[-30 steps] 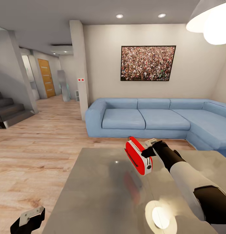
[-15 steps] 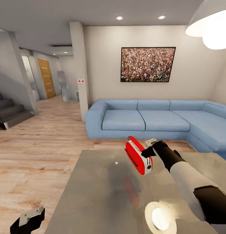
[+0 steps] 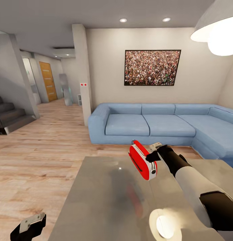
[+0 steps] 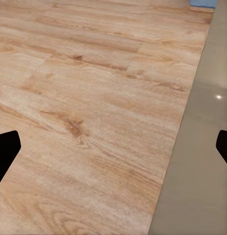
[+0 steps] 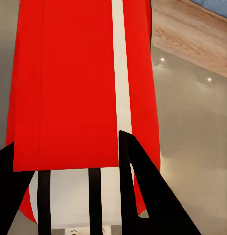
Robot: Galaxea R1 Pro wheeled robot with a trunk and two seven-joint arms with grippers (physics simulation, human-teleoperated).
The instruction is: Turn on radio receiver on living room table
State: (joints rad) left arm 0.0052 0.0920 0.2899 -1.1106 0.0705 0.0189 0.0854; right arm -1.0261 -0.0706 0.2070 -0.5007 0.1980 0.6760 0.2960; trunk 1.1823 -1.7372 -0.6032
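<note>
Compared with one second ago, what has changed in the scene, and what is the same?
Almost nothing moved. The head camera tipped slightly, so the picture on the wall, the sofa and the table edge sit a little lower in the head view. The right gripper still holds the red radio tilted above the table, at the same spot. The left gripper stays low beside the table, open.

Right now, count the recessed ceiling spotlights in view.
4: two over the sofa wall, one left of the other, and two smaller ones down the hallway. More may be hidden.
</note>
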